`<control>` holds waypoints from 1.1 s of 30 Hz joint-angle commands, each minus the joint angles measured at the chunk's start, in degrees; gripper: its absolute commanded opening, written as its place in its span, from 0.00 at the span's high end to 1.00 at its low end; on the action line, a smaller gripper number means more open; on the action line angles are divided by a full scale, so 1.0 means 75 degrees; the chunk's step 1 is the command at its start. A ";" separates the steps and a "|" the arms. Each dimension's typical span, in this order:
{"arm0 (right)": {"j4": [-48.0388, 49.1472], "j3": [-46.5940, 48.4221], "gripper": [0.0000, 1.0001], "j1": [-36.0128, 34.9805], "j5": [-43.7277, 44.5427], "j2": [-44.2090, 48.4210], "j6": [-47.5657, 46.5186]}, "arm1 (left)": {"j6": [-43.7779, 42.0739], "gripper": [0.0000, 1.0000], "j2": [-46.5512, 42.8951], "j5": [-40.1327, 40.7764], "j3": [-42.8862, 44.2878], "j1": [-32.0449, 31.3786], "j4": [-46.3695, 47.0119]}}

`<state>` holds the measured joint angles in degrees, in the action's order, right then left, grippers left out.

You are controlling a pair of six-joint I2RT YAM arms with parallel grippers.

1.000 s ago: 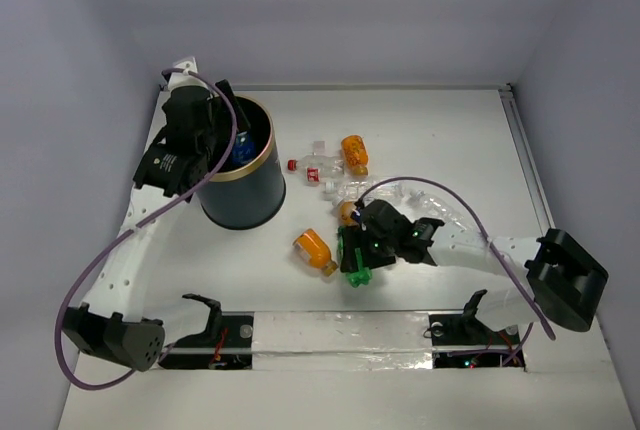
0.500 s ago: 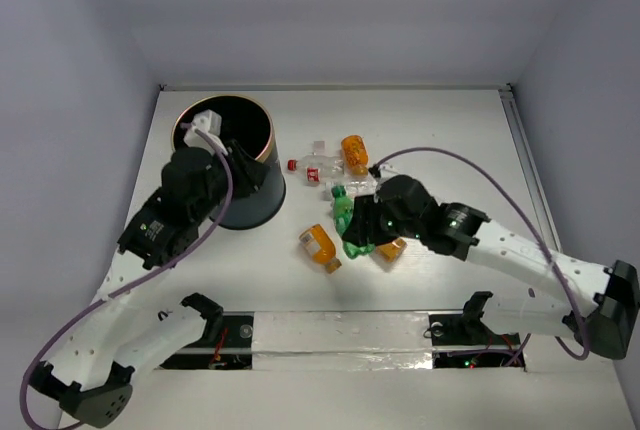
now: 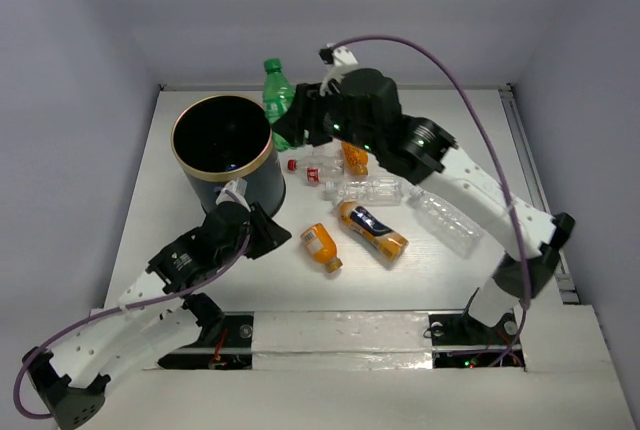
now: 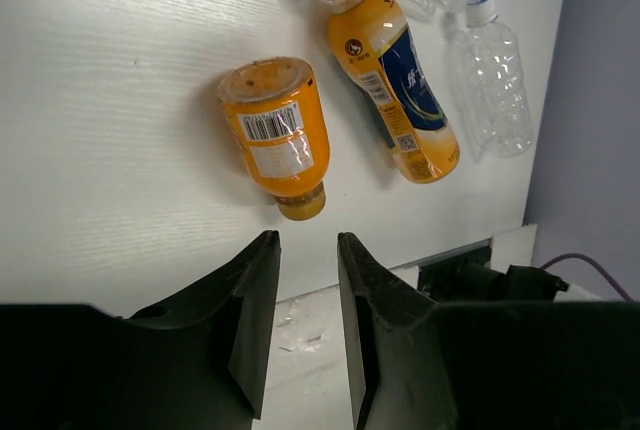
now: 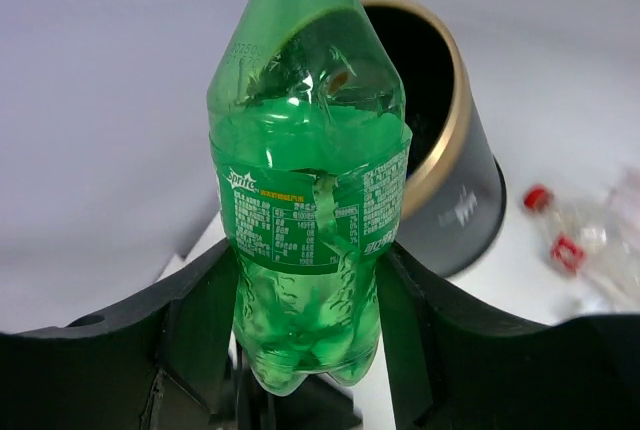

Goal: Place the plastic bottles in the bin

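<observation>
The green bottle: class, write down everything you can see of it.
The green bottle is see-through green plastic, dented, apparently empty, with a green Sprite label wrapped round its middle. It stands upright in the air, clamped at its lower half between the jaws of the right gripper, just beside the bin, not in it.

We are seeing white wood-grain table [image 3: 450,120] sitting inside pale lavender walls [image 3: 340,10]. Metal rail [image 3: 526,150] running along table's right edge. We are noting shiny taped strip [image 3: 340,328] lying across near edge.
</observation>
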<state>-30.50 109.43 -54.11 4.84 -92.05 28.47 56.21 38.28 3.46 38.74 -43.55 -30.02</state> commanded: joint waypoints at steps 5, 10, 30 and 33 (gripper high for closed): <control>0.0352 0.3321 0.61 -0.0075 -0.0575 -0.2665 0.0234 | 0.1212 0.67 -0.0733 -0.0415 -0.1063 -0.0450 0.0522; 0.0609 0.4440 0.49 -0.0075 -0.1021 -0.4060 0.0634 | 0.1143 0.45 -0.0546 -0.0742 -0.1251 -0.0662 0.0686; 0.1418 -0.3136 0.70 0.0124 0.0221 0.1324 0.0141 | 0.0650 0.16 0.1622 -0.0872 -0.1439 -0.0744 0.2115; 0.1150 -0.4925 0.41 0.0195 0.0315 0.2614 0.0270 | 0.0581 0.15 0.2031 -0.0802 -0.1194 -0.0744 0.2209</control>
<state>-22.94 83.20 -53.23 5.30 -77.34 30.44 60.58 51.59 -2.98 28.62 -48.82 -16.91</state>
